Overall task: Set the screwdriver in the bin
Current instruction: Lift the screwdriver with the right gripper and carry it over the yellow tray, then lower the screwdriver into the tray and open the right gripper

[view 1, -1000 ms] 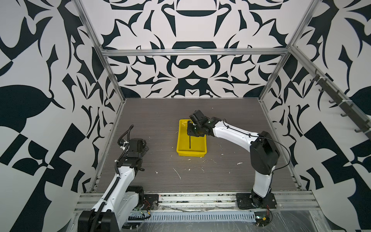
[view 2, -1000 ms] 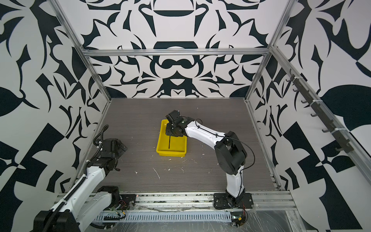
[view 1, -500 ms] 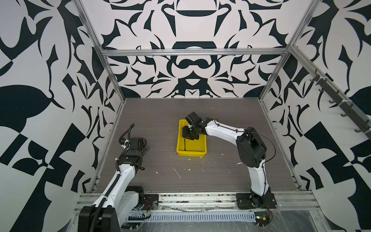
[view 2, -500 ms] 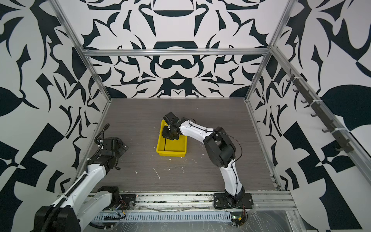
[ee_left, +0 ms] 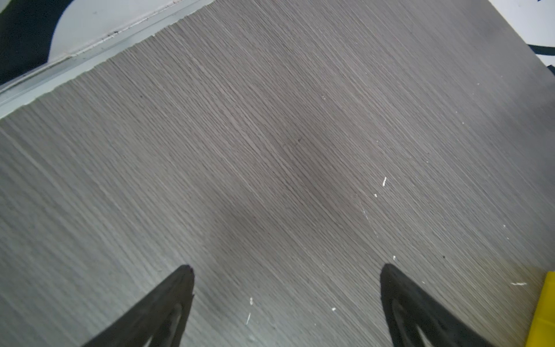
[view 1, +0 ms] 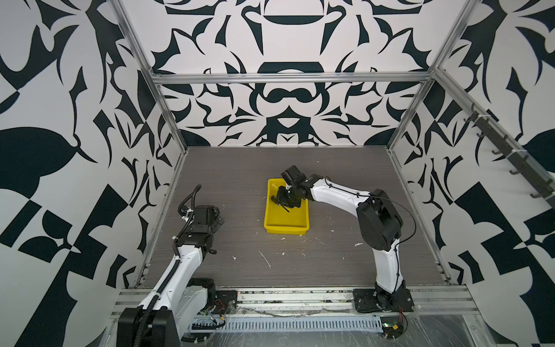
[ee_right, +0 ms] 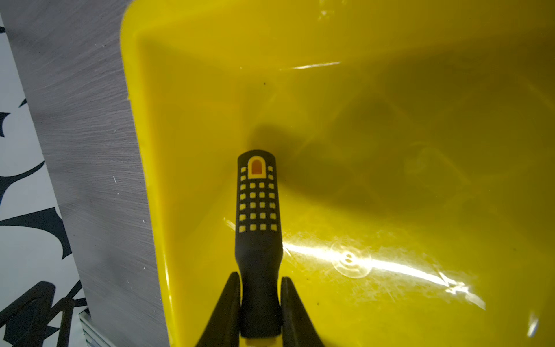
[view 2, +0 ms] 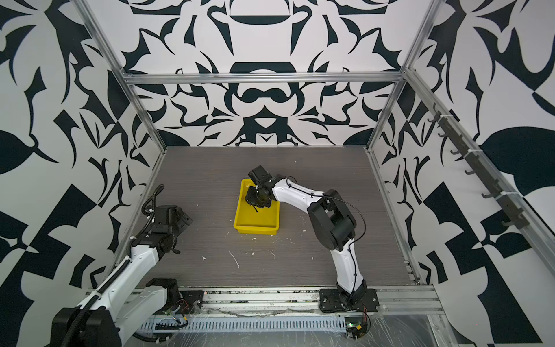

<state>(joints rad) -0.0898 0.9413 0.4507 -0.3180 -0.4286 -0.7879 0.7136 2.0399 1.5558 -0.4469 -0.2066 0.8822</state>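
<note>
Grey wood-grain table (view 1: 240, 180) carries the yellow bin (view 1: 285, 227) near its centre. Right gripper (ee_right: 260, 278) clamps the screwdriver (ee_right: 259, 210) by its handle, over the bin's far half. Left gripper (ee_left: 286, 267) stands spread wide near the table's left edge.

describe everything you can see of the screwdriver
The screwdriver has a matte black, rubbery-looking handle with a grid of small yellow squares and an orange, yellow-edged arch near its rounded butt. The right gripper clamps its narrowed waist from both sides. It juts over the yellow bin, shadowing the floor; contact there is unclear. In a top view its thin dark shaft slants inside the bin.
</note>
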